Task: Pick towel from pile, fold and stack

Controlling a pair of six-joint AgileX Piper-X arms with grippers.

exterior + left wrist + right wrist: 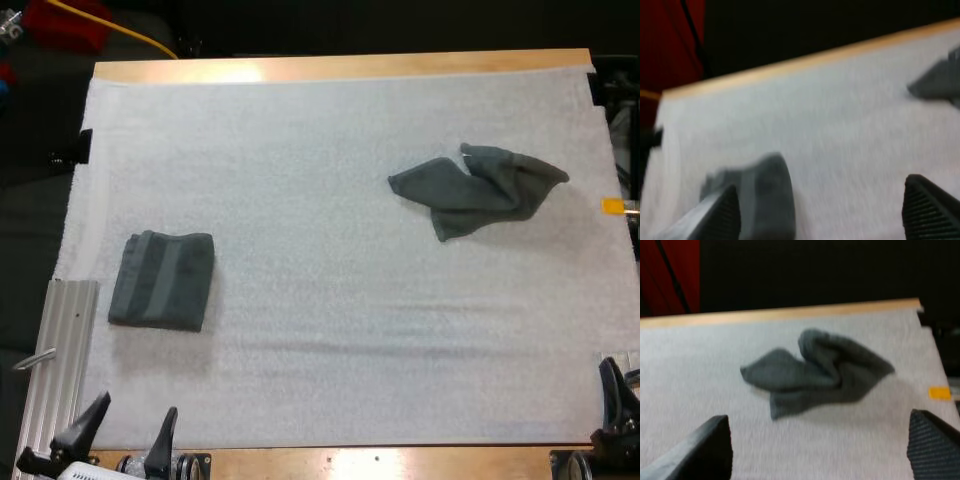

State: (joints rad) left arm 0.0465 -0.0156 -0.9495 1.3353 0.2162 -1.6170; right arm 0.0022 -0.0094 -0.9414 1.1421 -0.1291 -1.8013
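- The crumpled dark grey-green cloth towel (475, 188) lay on the right part of the white mat (320, 130), toward the far side and well apart from both grippers.
- The folded dark grey-green towel (162, 280) lay flat on the left part of the mat, close in front of the left gripper (135, 410).
- The left gripper hung high at the near edge with its two black fingers spread wide and nothing between them.
- The right gripper (822, 445) was spread wide too and held nothing. It faced the crumpled towel, which lay ahead of it.
- I thought the grab was the tricky part. The crumpled towel was all bumps and folds, so the fingers might pinch just one thin flap, and it could slip out when lifted.
- They might also pinch a fat lump of two layers. Then the towel would not open out flat, and the fold would come out lumpy.
- If the fingers came down slanted, they could push the towel along the mat toward the far side of the wooden table (340, 68) and not catch it.
- The folded towel lay so near the left gripper that a careless move could drag it or mess it up.
- A messy fold would sit crooked on the folded towel and might slide off.
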